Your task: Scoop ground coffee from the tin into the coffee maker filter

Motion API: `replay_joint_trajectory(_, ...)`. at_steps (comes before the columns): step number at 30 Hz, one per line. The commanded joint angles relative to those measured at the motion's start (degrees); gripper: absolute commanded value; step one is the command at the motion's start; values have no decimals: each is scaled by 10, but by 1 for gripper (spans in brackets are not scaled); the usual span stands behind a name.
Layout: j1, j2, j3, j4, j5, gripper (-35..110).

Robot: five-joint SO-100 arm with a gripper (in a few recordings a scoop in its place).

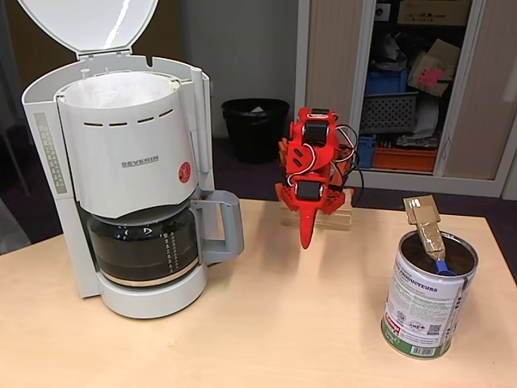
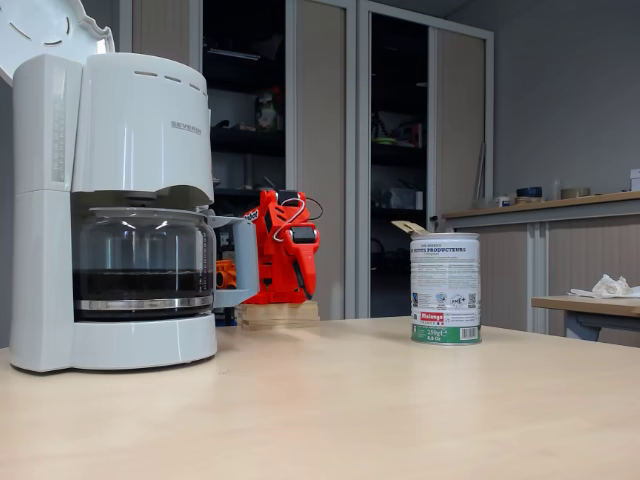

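Note:
The coffee maker filter (image 1: 121,145) (image 2: 150,120) is a white basket marked SEVERIN, seated in the machine at the left with white paper showing at its top. At the right stands the tin (image 1: 424,311) (image 2: 445,290), open, with dark ground coffee (image 1: 418,253) inside. A blue scoop (image 1: 443,267) with a tape-wrapped handle (image 1: 426,222) leans in it. The red arm sits folded at the back centre. Its gripper (image 1: 307,238) (image 2: 308,290) points down, shut and holding nothing, well apart from both tin and filter.
The machine's lid (image 1: 89,24) stands open above the filter. A dark glass carafe (image 1: 144,246) (image 2: 145,260) with a grey handle sits under it. The arm stands on a wooden block (image 1: 323,220). A black bin (image 1: 254,128) and open cabinets lie behind the table.

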Motion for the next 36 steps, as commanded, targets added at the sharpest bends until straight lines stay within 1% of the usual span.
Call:
replay_joint_trajectory(1,-60,-2,4,-5,-39,0)
replay_joint_trajectory(3,-103,-2,4,-48,-43,0)
replay_joint_trajectory(5,-144,-2,4,-118,-30,0)
replay_joint_trajectory(7,-167,-1,4,-168,-32,0)
replay_joint_trajectory(10,-177,0,4,-182,-18,0)
replay_joint_trajectory(11,-189,0,4,-192,-28,0)
replay_joint_trajectory(12,-203,0,4,-213,-4,0)
replay_joint_trajectory(14,-209,1,3,-238,126,0)
replay_joint_trajectory(18,-229,2,4,-265,211,0)
replay_joint_trajectory(23,-234,2,3,-287,229,0)
replay_joint_trajectory(28,-267,4,-3,-300,177,0)
replay_joint_trajectory(31,-272,4,-8,-299,160,0)
replay_joint_trajectory(34,-269,4,-25,-279,165,0)
replay_joint_trajectory(36,-275,5,-43,-267,149,13)
